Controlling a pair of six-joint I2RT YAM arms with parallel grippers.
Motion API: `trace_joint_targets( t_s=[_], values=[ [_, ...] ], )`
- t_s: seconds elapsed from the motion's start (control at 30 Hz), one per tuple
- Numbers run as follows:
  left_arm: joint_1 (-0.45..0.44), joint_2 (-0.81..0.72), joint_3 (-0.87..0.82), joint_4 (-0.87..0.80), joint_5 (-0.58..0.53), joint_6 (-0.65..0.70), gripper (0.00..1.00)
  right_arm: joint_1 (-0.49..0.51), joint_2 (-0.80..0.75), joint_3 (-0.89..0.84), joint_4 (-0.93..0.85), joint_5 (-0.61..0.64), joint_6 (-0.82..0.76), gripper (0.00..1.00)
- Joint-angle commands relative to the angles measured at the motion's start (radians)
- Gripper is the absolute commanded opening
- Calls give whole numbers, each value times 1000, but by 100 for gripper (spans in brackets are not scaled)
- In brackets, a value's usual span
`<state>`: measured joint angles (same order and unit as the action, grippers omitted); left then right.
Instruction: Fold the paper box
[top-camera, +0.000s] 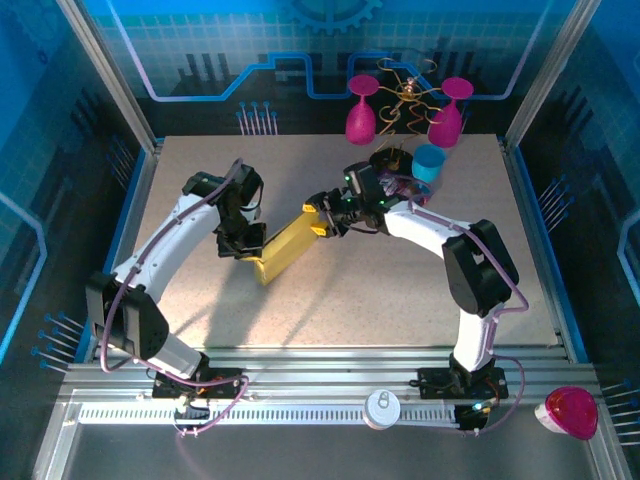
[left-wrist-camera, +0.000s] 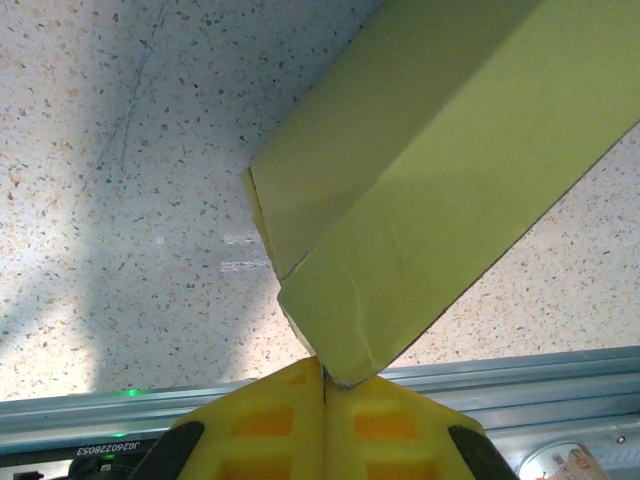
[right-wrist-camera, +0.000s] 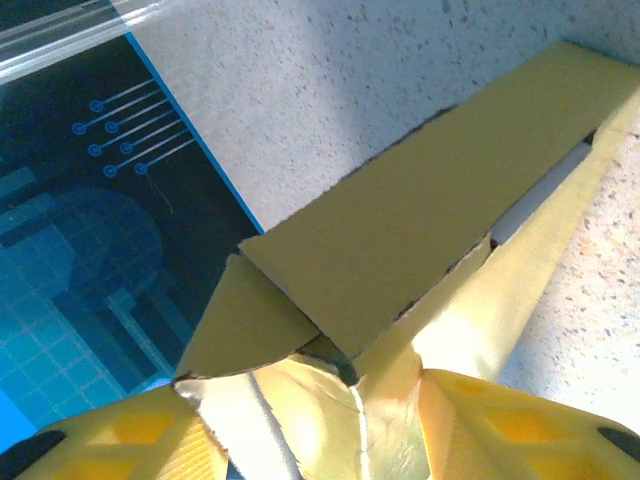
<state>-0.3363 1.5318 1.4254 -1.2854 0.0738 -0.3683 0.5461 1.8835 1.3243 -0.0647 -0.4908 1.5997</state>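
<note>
We see the paper box near the middle of the bench, one corner pinched in the closed left end effector, its crumpled flaps hiding whether the right end effector grips.

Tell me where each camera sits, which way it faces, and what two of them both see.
Top external: above and behind the arms, looking down on the table; both arms in full, left gripper and right gripper at the paper box.
Left wrist: on the left arm, looking past its shut yellow fingers at the paper box corner and the table.
Right wrist: on the right arm, looking along the paper box; its yellow fingers flank the end flaps.
Both wrist views share the paper box and the speckled table.
</note>
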Motion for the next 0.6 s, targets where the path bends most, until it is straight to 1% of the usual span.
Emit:
trace_joint_targets(
  t_s=[0.0, 0.13, 0.4, 0.43, 0.57],
  values=[
    [5, 15, 28, 23, 24, -17, 0, 31, 6, 18, -69, -37, -17, 52],
    [5, 19, 28, 30, 19, -17, 0, 46, -7, 5, -66, -33, -18, 52],
    [6, 32, 25, 58, -3, -30, 0, 86, -20, 24, -74, 3, -30, 47],
    [6, 35, 24, 62, -2, -34, 0, 93, -17, 23, -74, 6, -28, 46],
    [6, 39, 28, 84, 26, -65, 0, 117, -10, 30, -72, 12, -24, 46]
  ],
)
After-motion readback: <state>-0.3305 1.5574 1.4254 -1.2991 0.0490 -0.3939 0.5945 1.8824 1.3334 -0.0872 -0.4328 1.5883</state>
